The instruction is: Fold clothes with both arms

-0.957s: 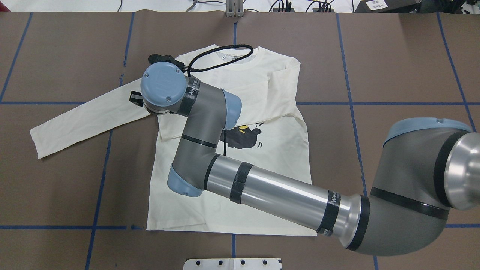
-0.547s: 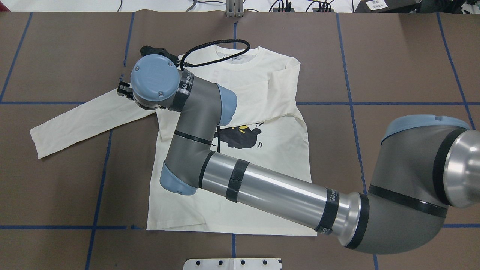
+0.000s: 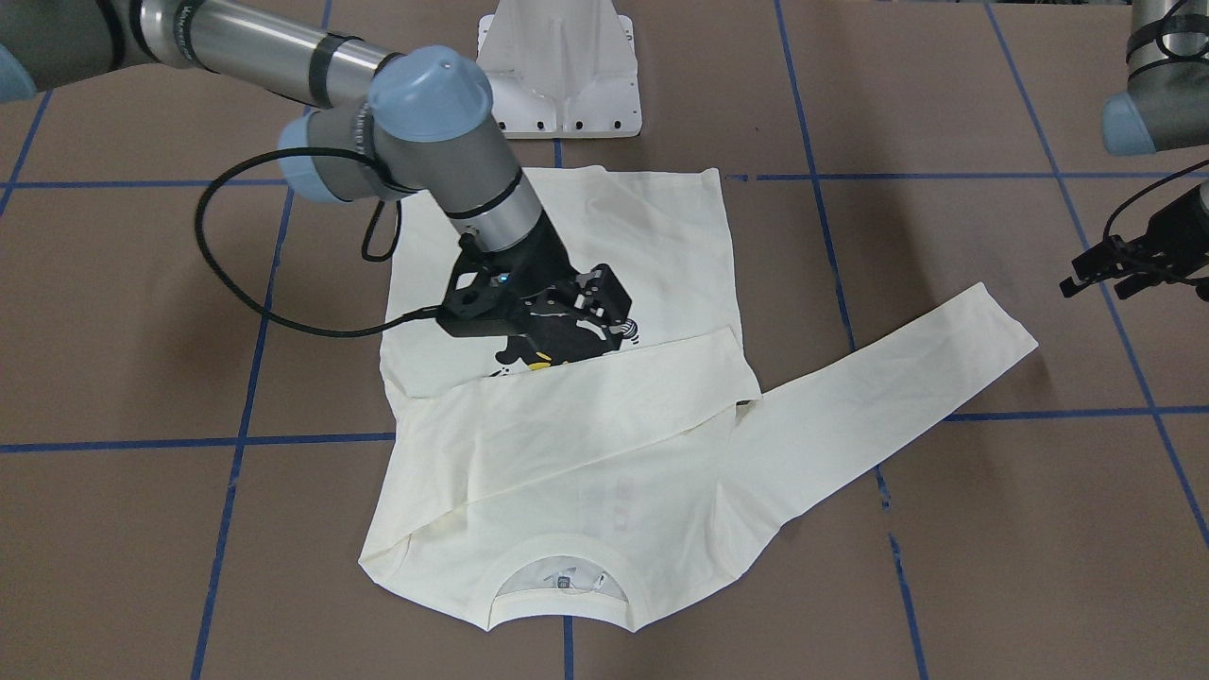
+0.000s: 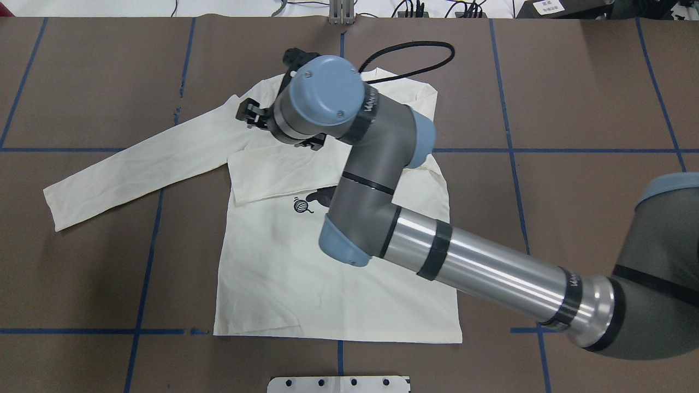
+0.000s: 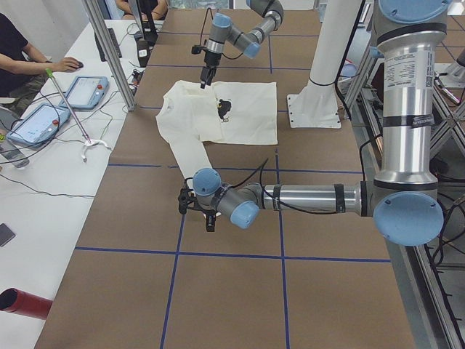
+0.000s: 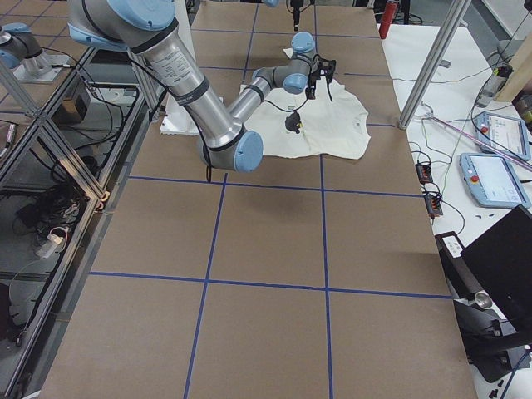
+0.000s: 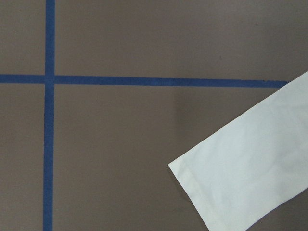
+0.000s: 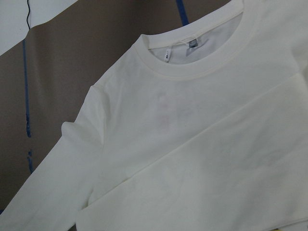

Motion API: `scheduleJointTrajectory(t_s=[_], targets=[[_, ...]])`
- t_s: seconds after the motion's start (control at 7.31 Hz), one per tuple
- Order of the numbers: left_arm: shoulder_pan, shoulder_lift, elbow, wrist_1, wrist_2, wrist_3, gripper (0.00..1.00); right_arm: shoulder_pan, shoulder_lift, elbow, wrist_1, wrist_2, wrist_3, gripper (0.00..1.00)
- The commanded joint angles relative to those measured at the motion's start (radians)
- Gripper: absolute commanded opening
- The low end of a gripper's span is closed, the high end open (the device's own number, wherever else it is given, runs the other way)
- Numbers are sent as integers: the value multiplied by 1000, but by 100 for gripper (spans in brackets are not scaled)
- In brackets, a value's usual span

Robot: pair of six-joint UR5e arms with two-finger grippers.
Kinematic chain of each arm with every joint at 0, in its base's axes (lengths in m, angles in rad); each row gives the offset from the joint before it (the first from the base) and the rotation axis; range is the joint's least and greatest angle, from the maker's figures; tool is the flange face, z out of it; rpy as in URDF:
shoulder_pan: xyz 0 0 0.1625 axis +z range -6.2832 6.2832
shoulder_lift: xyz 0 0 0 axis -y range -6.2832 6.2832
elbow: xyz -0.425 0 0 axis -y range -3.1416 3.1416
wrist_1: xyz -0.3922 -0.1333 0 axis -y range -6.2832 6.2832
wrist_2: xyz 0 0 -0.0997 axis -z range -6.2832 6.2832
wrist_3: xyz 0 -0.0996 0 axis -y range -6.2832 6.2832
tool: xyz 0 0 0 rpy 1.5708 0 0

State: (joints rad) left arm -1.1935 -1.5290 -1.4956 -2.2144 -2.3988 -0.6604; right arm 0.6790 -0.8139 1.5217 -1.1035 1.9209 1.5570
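On the brown table (image 4: 82, 273), the left gripper (image 3: 1100, 274) is poised near the cuff of 1 outstretched sleeve (image 4: 136, 169), fingers spread. The cream T-shirt (image 4: 327, 295) is laid flat, print up, with its other sleeve (image 4: 284, 169) folded across the chest. The right gripper (image 3: 576, 321) is poised above it, fingers spread, nothing pinched.

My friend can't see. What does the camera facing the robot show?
A cream long-sleeved shirt lies flat on a brown table, one sleeve folded across its chest, the other stretched out sideways. The right gripper hovers over the black cat print; the left gripper hangs near the outstretched cuff.
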Motion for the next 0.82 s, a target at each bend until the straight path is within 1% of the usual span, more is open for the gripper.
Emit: scheduleJointTrajectory(t_s=[0.0,0.14,0.41,0.68], targets=[[38,-101,107,-28,33,-42,83,56,-106,80,-1,72,-8,99],[40,-127,150,-31,35,-41,80,56,-116,80,-1,69,-8,99],[58,-135,158,-31,41,-39,75,56,-129,81,1,63,-9,99],[77,-135,160,-30,41,-39,73,56,-129,84,1,63,-12,99]])
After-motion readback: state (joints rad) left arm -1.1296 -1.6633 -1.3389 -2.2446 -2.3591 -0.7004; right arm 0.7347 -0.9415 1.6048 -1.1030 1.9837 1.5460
